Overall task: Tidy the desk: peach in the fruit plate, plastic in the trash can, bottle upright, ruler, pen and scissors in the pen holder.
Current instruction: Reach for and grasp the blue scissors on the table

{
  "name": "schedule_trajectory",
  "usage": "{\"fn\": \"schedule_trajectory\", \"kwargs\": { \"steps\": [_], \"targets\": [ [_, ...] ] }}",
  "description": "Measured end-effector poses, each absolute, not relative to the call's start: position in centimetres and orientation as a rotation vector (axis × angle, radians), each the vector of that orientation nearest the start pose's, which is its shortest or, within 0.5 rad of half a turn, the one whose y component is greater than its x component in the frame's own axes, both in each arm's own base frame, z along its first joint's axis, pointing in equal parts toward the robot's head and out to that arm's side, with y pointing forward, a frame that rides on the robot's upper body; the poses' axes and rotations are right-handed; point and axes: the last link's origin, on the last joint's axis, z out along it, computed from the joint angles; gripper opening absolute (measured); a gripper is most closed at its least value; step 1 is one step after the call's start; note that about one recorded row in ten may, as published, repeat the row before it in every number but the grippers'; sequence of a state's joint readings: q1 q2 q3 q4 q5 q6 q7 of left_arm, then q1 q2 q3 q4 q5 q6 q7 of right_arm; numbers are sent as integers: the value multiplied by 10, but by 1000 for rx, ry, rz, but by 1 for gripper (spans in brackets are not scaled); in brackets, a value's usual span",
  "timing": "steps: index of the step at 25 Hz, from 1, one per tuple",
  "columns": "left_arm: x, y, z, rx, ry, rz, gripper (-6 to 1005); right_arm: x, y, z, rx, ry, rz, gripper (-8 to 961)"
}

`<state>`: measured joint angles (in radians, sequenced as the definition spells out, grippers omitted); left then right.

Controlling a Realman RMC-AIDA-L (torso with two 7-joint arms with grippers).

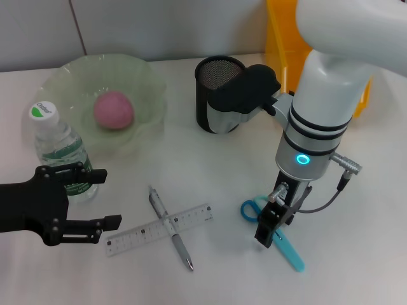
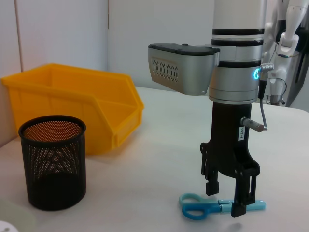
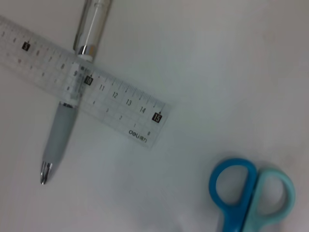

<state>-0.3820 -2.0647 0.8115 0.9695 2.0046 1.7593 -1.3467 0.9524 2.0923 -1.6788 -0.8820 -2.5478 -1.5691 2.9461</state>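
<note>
The right gripper (image 1: 272, 230), fingers spread and released, straddles the blue scissors (image 1: 253, 209) at the table's five o'clock; the left gripper (image 1: 95, 198) waits open at eight o'clock.

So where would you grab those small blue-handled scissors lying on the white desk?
Probably across the narrow neck of the small blue-handled scissors, where the loops meet the covered blades, coming straight down. They lie flat and closed, so only a top approach fits. The right gripper hangs there, fingers open on either side.
</note>
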Motion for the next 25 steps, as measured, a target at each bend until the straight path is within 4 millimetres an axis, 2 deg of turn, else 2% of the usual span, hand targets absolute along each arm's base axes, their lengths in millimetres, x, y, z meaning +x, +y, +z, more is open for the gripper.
{"fn": "schedule_trajectory", "kwargs": {
  "steps": [1, 4, 9, 25],
  "targets": [
    [-264, 293, 36, -2884, -308, -540, 832, 153, 349, -77, -2495, 1174, -988, 798],
    [-264, 293, 36, -2883, -308, -540, 831, 154, 349, -77, -2494, 1177, -993, 603],
    [-263, 293, 36, -2878, -306, -549, 830, 156, 349, -78, -2492, 1181, -999, 419],
    [-263, 294, 37, -2876, -301, -548, 827, 158, 348, -79, -2491, 1173, -1006, 396]
  ]
}}
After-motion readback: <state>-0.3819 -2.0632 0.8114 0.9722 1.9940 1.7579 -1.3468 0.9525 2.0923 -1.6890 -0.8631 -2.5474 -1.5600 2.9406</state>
